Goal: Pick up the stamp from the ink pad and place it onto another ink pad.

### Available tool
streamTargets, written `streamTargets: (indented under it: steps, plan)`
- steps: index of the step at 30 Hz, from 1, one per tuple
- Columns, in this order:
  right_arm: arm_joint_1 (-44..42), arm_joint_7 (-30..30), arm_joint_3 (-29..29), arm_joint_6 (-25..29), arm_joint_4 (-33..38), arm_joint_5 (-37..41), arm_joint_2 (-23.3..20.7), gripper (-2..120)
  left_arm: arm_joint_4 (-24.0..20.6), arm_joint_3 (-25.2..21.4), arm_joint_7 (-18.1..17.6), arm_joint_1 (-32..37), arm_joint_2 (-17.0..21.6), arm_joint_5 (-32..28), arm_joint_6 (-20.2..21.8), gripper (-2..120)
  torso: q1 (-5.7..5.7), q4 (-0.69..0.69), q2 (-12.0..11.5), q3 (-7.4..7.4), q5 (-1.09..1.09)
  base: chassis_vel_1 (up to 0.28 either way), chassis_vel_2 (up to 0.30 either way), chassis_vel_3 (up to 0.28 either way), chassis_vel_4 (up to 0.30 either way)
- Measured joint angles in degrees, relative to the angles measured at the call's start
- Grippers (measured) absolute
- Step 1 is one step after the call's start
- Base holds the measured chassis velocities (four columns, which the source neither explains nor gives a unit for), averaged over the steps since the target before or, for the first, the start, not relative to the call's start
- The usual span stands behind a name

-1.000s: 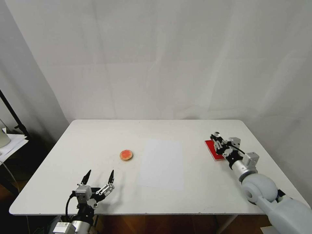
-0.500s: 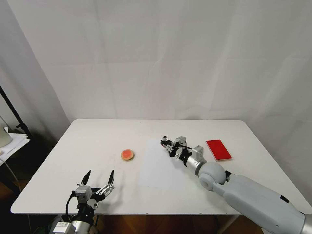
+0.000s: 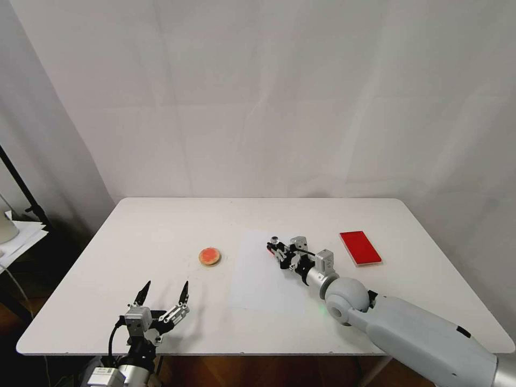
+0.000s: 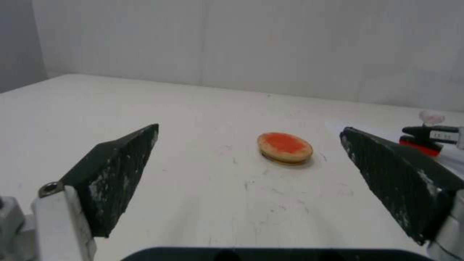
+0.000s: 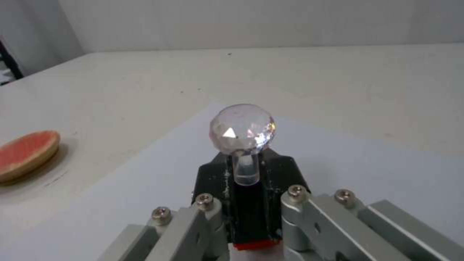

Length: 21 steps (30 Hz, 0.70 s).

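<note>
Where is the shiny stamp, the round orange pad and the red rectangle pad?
stamp (image 5: 243, 131), right wrist view, on its clear round knob.
round orange pad (image 3: 209, 256), head view, on its orange-red top.
red rectangle pad (image 3: 360, 247), head view, on the middle of its red face.

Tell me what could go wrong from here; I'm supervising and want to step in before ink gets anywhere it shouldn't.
1. The right gripper holds the stamp over the white paper, its red inked face down; dipping low could mark the sheet.
2. The round ink pad is small, so a slightly off placement could leave the stamp on its rim or on the table.
3. The jaws pinch the narrow black base below a rounded knob; it might tilt on release.
</note>
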Motion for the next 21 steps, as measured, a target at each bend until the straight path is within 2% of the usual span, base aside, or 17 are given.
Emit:
streamTargets:
  steps: [4,11,14,21]
  plan:
    - [3.33,0.40,0.51,0.11,1.48,4.71,-0.34,9,0.00,0.00,0.01,-0.02,0.00,0.00,0.00,100,0.00,-0.01,0.00,0.00,-0.02,0.000,0.000,0.000,0.000]
    - [9.68,-0.40,-2.61,0.08,2.96,3.39,2.37,9,0.00,0.00,0.00,0.00,0.00,0.00,0.00,100,0.00,0.00,0.00,0.00,-0.04,0.000,0.000,0.000,0.000]
    - [12.57,-1.66,-7.13,-0.02,0.30,-1.80,7.02,9,0.00,0.00,0.00,-0.01,0.00,0.00,0.00,100,0.00,0.02,0.00,0.00,-0.04,0.000,0.000,0.000,0.000]
    - [14.62,-1.75,-14.60,-0.12,-2.80,-3.62,13.04,9,0.00,0.00,0.00,0.00,0.00,0.00,0.00,100,0.00,0.01,0.00,0.00,-0.03,0.000,0.000,0.000,0.000]
